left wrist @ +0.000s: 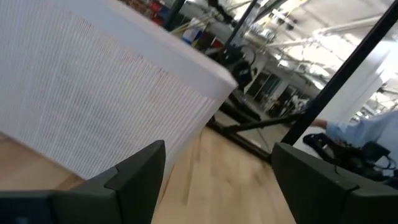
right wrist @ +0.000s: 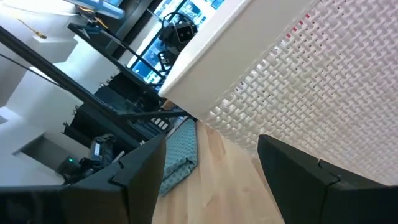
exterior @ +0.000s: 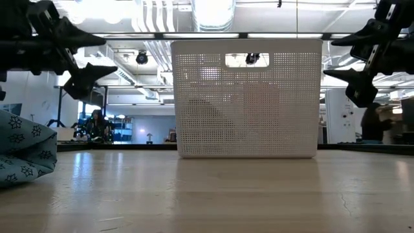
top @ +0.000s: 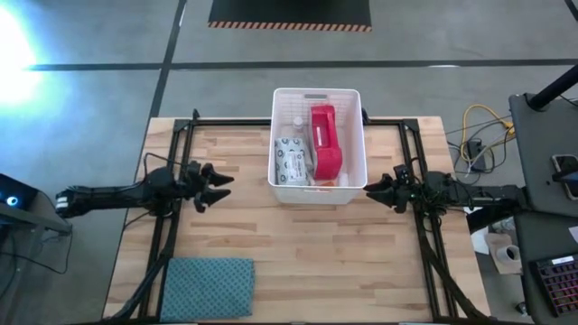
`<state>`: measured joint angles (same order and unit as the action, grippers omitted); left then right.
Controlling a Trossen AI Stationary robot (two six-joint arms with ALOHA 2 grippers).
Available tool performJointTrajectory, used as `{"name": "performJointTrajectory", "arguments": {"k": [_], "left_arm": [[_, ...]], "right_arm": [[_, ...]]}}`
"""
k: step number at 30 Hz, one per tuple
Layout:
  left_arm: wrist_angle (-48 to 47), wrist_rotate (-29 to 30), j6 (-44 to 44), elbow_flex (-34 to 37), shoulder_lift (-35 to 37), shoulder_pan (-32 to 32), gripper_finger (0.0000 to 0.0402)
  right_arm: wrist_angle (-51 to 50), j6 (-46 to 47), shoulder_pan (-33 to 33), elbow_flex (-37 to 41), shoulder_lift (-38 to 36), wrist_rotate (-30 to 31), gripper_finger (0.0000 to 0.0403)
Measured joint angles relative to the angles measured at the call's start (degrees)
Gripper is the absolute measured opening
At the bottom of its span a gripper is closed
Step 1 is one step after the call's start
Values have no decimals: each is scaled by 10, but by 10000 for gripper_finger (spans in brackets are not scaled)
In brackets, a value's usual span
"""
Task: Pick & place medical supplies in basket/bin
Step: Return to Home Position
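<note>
The white slotted bin stands on the table's far middle, also in the low view. Inside it lie a red-and-white pouch, a white printed packet and a small bottle. My left gripper hovers open above the table, left of the bin. My right gripper hovers open just right of the bin's near corner. Neither holds anything.
A blue-grey patterned folded cloth lies at the table's near left, seen also in the low view and the right wrist view. Black frame rails run along both table sides. Bare wood spreads in front of the bin.
</note>
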<state>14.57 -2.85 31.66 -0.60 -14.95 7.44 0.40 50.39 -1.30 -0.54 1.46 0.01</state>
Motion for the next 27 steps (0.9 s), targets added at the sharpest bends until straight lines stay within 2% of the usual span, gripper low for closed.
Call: {"name": "performJointTrajectory", "arguments": {"k": [27], "left_arm": [[0,0,0,0,-137,0,274]], "right_arm": [[0,0,0,0,2,0,247]]}}
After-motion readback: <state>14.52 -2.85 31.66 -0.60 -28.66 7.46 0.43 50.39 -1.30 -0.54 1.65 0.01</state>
